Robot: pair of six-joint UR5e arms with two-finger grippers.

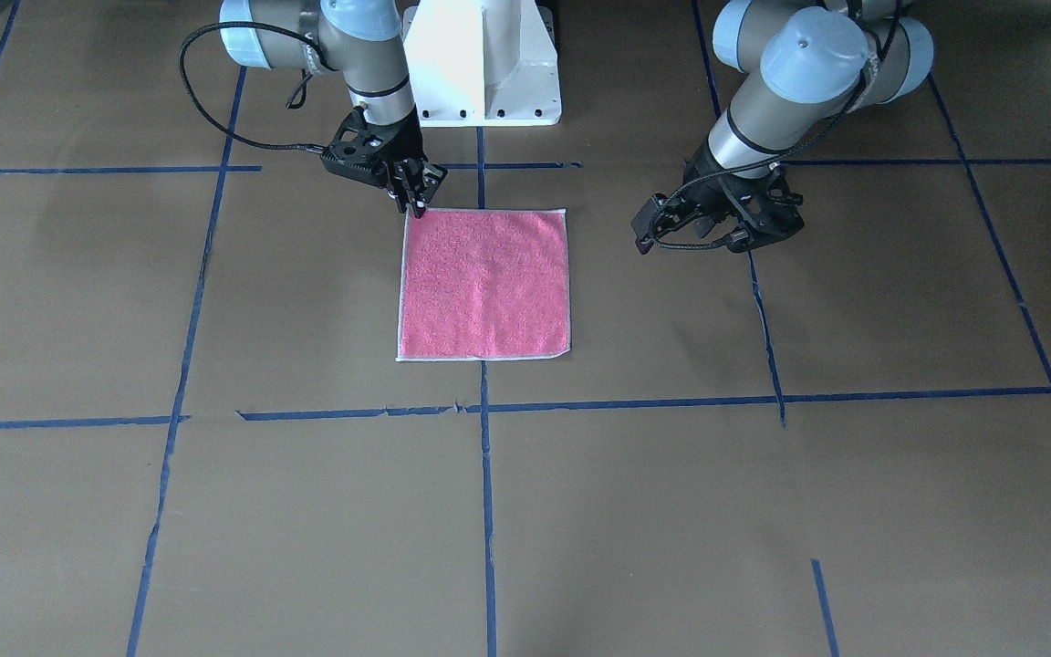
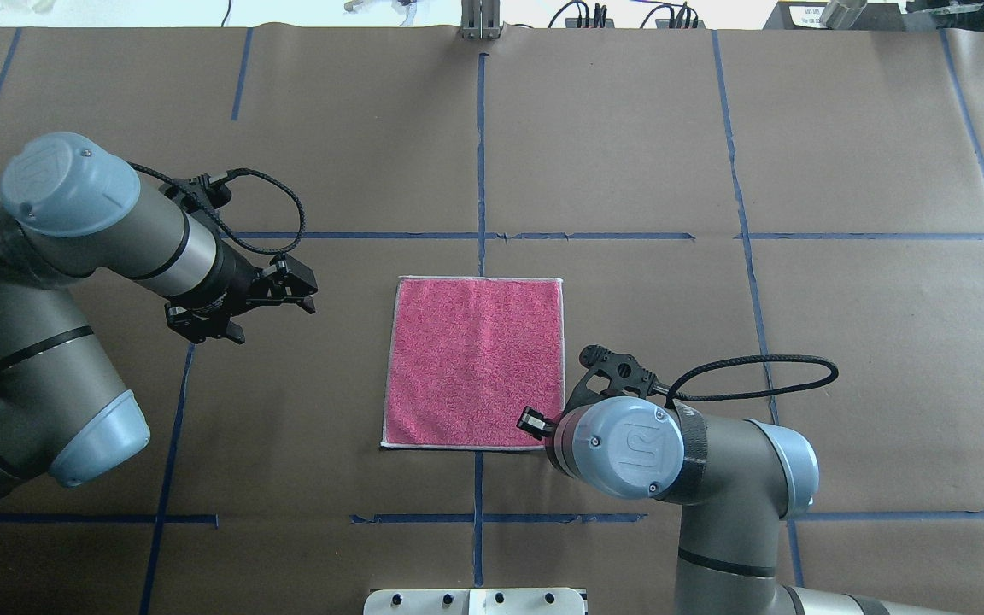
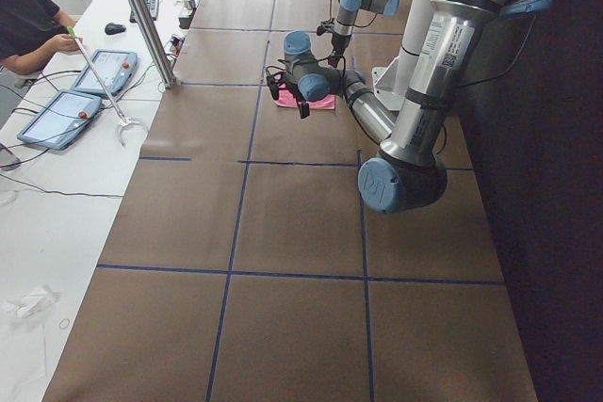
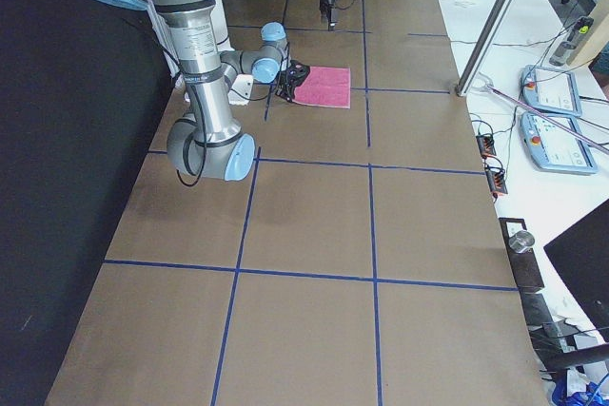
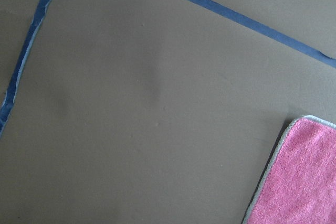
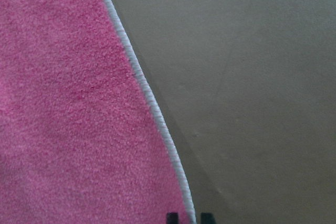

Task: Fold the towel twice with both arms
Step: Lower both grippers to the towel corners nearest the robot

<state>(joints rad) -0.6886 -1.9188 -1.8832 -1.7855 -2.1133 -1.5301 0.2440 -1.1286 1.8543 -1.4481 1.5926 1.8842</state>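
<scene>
Fingertips of the right gripper (image 1: 416, 208) stand slightly apart, straddling the white edging at the corner of the towel (image 1: 484, 283) right beneath them. The left gripper (image 2: 300, 290), also apart, hangs well off the opposite edge. Beyond both, the towel lies flat, pink up, on the worktop (image 1: 763, 511); by my judgement both folds remain.

Brown paper (image 1: 763, 511) covers the table, crossed by blue tape lines (image 1: 486, 474). A white pedestal base (image 1: 483, 64) stands at the near edge. On the far side, a person (image 3: 24, 16) sits by two tablets (image 3: 58, 118).
</scene>
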